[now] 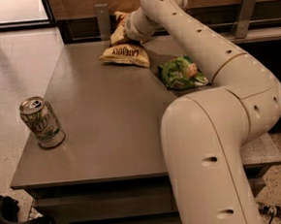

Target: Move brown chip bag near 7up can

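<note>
The brown chip bag (125,55) lies at the far edge of the grey table (111,111), with one pale end raised toward the wrist. My gripper (124,28) is at the back of the table, right at the raised end of the bag, mostly hidden behind the white wrist. The 7up can (41,122) stands upright near the table's front left corner, far from the bag and the gripper.
A bright green chip bag (181,73) lies on the table to the right of the brown bag, next to my arm. My white arm (219,127) crosses the right side of the table. A wooden wall with metal brackets (242,13) stands behind the table.
</note>
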`<state>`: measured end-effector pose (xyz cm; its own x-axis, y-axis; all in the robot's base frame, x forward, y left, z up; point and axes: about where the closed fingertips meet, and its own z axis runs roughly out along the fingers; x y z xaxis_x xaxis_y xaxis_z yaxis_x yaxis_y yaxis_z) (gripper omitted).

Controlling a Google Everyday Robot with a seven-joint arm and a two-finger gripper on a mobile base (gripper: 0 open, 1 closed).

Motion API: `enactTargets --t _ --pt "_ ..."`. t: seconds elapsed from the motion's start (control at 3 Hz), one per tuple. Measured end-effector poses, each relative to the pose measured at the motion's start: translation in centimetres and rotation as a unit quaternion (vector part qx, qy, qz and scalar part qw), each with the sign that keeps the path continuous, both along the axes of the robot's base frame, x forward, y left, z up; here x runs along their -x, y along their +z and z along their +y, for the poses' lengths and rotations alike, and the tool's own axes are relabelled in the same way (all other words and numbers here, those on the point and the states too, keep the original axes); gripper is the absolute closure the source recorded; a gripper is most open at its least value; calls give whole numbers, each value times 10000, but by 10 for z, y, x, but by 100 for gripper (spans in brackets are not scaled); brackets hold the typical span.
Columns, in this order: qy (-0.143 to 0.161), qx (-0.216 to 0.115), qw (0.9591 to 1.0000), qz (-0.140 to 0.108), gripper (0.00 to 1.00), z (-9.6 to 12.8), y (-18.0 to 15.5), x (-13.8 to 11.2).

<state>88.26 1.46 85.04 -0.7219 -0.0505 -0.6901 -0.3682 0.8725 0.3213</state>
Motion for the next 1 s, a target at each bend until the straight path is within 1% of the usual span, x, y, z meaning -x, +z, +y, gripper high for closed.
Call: enactTargets --t 0.33,0.67,1.0 --pt "48 -245 9990 -381 100 -45 41 16" --pt "100 -256 9973 -688 100 -72 76 32" --pt "156 -269 9958 -867 100 -87 97 43"
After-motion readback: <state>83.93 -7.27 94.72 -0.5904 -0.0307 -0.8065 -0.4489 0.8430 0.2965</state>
